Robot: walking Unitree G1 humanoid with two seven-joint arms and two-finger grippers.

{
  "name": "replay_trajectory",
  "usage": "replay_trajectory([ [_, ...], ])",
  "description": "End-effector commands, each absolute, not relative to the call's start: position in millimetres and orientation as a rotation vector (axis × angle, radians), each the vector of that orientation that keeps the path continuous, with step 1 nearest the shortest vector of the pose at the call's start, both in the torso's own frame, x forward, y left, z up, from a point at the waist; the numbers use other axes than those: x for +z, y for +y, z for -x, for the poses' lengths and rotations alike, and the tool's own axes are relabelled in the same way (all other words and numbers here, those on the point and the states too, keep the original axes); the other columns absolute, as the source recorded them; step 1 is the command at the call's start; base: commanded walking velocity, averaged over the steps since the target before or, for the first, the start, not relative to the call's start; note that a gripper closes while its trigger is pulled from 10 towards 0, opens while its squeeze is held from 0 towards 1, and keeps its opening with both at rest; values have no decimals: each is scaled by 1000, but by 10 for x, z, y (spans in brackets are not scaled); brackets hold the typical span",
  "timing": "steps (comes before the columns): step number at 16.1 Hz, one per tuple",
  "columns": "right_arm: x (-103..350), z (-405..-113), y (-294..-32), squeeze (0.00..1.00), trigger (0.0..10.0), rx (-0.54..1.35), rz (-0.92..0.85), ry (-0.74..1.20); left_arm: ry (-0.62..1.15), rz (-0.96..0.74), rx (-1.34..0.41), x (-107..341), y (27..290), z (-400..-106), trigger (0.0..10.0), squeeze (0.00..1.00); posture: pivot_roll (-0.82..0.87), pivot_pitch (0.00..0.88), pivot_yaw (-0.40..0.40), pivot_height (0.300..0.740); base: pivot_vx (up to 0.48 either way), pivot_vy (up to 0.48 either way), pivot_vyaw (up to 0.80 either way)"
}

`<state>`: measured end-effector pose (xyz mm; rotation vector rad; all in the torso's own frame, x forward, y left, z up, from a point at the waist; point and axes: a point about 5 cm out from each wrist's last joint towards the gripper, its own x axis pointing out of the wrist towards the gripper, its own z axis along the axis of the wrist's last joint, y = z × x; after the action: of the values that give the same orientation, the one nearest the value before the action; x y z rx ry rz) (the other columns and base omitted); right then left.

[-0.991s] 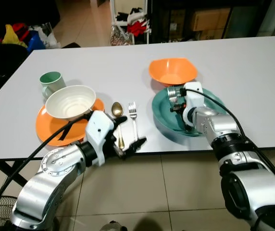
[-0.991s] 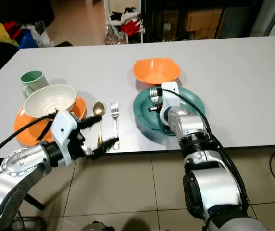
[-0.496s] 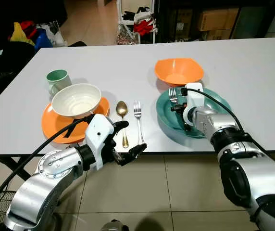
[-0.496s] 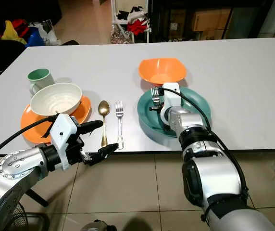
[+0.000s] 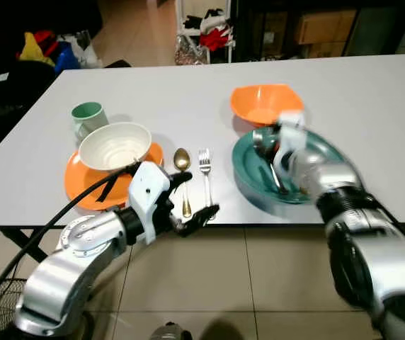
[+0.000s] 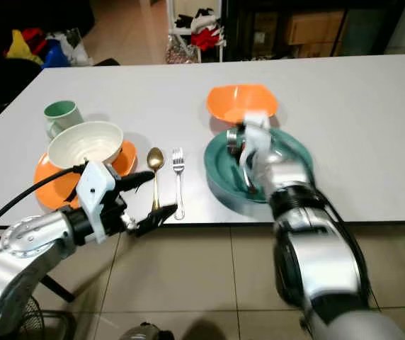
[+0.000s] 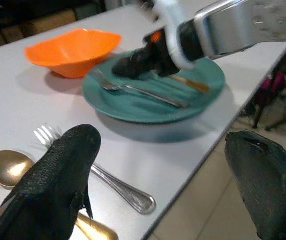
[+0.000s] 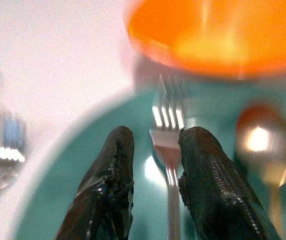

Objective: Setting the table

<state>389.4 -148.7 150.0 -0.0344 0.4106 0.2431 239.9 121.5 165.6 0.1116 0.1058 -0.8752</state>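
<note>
The right gripper is straddling the silver fork lying in the round teal plate, jaws narrowly parted either side of its neck; the fork's long axis is running near-to-far, tines toward the orange bowl. The left gripper is hovering wide open, holding nothing, at the near table edge by the second silver fork and gold spoon. No readable writing is showing.

The orange bowl crowds the teal plate behind; bare table lies open rightward.
</note>
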Motion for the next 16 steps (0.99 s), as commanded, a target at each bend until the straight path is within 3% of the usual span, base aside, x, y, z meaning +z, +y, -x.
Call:
replay_trajectory([
  [1, 1655, -3857, -1420, 1000, 10000, 293, 56, 336, 78, -116, -835, 1704, 1260, -2438, 10000, 0, 93, 0, 97, 740, 0, 0, 0],
  [4, 1955, -3352, -1427, 1000, 10000, 284, 173, 2, 37, -161, -612, 1713, 1316, -2547, 10000, 0, 70, 0, 95, 740, 0, 0, 0],
  [5, 1969, -3149, -1433, 1000, 10000, 257, 131, -62, 5, -145, -523, 1755, 1328, -2572, 10000, 0, 67, 0, 97, 740, 0, 0, 0],
  [7, 1908, -2662, -1389, 1000, 10000, 282, 40, -122, -44, -125, -409, 1831, 1335, -2533, 10000, 0, 63, 0, 95, 740, 0, 0, 0],
  [9, 1822, -2432, -1363, 1000, 10000, 274, 3, -87, -37, -110, -367, 1803, 1354, -2471, 10000, 0, 61, 0, 96, 740, 0, 0, 653],
  [11, 1814, -2274, -1421, 1000, 10000, 237, -46, -84, -5, -130, -278, 1717, 1408, -2422, 10000, 0, 58, 0, 97, 740, 0, 0, 800],
  [16, 1769, -2207, -1323, 1000, 10000, 284, -103, -39, 29, -133, -240, 1640, 1395, -2405, 10000, 0, 67, 0, 99, 740, 0, 0, 800],
])
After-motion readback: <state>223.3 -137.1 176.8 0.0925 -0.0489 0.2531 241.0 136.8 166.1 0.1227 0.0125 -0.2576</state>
